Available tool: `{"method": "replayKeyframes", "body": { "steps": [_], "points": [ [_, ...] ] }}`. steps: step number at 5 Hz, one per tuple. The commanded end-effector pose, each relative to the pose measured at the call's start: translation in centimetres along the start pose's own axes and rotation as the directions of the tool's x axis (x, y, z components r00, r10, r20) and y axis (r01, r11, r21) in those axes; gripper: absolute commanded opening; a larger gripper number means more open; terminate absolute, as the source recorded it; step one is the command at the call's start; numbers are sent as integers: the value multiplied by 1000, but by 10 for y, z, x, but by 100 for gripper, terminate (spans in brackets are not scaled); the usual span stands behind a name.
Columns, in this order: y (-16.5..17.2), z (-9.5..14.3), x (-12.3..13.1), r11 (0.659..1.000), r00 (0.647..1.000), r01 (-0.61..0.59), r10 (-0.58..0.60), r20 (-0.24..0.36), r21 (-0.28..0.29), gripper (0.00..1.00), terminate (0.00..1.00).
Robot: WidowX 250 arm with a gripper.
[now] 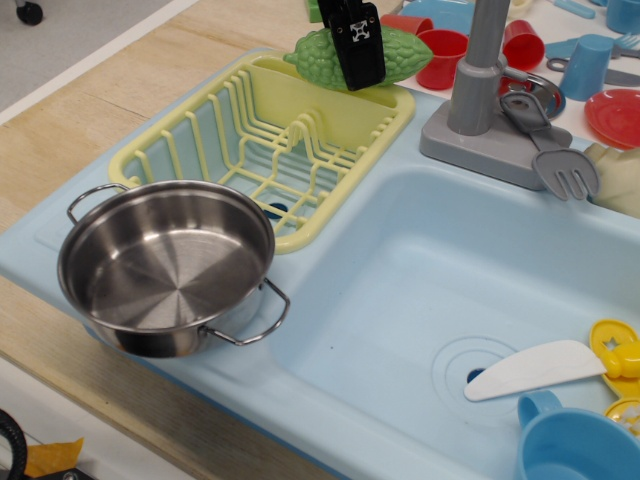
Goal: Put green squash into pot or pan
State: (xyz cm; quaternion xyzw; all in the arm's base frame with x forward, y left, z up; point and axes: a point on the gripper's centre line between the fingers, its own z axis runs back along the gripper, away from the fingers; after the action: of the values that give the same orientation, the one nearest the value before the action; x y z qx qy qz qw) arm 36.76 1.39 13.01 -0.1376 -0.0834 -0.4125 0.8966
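The green squash (400,55) is light green and bumpy. It hangs in the air above the far end of the yellow dish rack (270,140). My black gripper (357,50) is shut on the middle of the squash and hides part of it. The shiny steel pot (165,265) with two wire loop handles stands empty on the left drainboard of the light blue sink (400,290), well to the near left of the gripper.
A grey faucet (480,90) stands right of the gripper. Red cups (442,55), blue cups and a red plate sit behind it. A grey fork (560,165), a white knife (535,368), yellow pieces and a blue cup (575,445) lie at the right.
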Motion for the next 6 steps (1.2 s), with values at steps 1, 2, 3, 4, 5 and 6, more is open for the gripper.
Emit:
{"method": "replayKeyframes", "body": {
  "steps": [1, 2, 3, 4, 5, 6],
  "points": [
    [-29, 48, 0, 976, 994, -101, 107, -20, 194, 0, 0],
    [-70, 72, -16, 917, 968, -239, 252, 2, 319, 0, 0],
    [-105, 67, -54, 843, 909, -411, 407, 87, 347, 0, 0],
    [-131, 48, -92, 778, 834, -551, 527, 164, 303, 0, 0],
    [-137, 42, -110, 733, 782, -623, 592, 194, 273, 0, 0],
    [-143, 37, -123, 720, 761, -649, 616, 203, 246, 0, 0]
  ]
}}
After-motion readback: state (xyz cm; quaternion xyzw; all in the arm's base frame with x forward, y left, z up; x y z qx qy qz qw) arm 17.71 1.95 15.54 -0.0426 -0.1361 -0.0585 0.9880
